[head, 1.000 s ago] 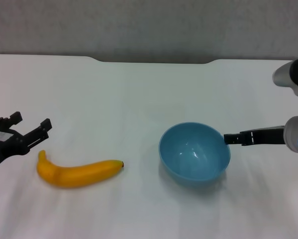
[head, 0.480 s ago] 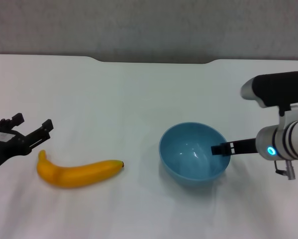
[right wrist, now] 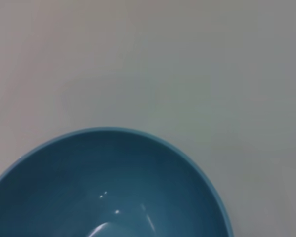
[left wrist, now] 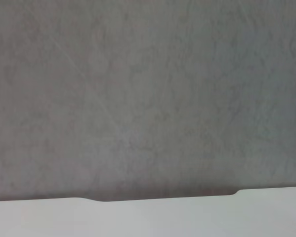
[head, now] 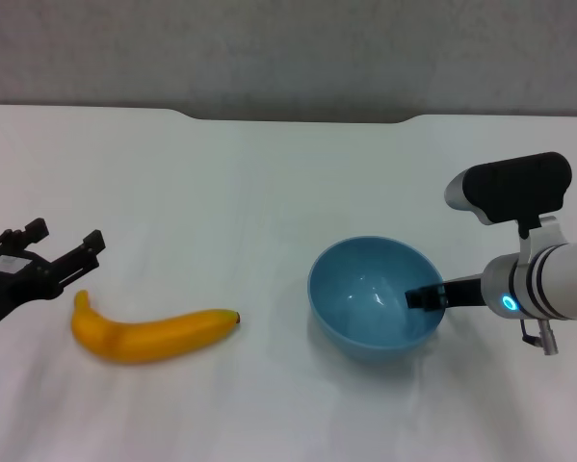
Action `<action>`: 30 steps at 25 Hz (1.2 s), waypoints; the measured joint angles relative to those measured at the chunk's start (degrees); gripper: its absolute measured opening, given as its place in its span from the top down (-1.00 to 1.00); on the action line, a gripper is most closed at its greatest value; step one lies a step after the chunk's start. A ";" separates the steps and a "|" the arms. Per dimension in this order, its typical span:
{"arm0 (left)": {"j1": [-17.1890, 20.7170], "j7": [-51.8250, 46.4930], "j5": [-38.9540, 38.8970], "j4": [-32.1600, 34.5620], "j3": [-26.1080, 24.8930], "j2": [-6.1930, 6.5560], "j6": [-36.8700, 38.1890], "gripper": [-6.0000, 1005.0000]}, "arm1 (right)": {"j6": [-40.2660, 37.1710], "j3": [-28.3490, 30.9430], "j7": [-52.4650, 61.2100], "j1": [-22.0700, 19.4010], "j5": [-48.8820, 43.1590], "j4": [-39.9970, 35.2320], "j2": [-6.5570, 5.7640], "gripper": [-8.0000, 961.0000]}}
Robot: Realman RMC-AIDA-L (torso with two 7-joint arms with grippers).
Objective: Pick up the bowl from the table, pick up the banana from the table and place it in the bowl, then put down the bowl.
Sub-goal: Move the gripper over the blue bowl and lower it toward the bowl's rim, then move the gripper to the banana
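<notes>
Tool on my right arm [head: 425,297] reaches in from three o'clock, one dark finger over the rim and inside the bowl [head: 375,296]; I cannot tell whether it has pinched the wall yet, since only that one finger shows. My left tool [head: 62,260] hovers with its fingers spread wide just above the stem end of the banana [head: 148,333], not touching it. The bowl sits on the table [head: 269,183] at about four o'clock from centre, and the banana lies flat at about eight o'clock, well apart from the bowl. I judge the task barely begun: the bowl is not lifted, the banana is untouched, and the grasp, the lift, the transfer and the set-down are all left to do.
</notes>
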 joint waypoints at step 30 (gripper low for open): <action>-0.03 0.04 -0.19 0.90 -0.06 -0.08 -0.08 -0.79 | 13.42 -3.01 0.21 -3.58 -1.48 -3.12 0.28 0.72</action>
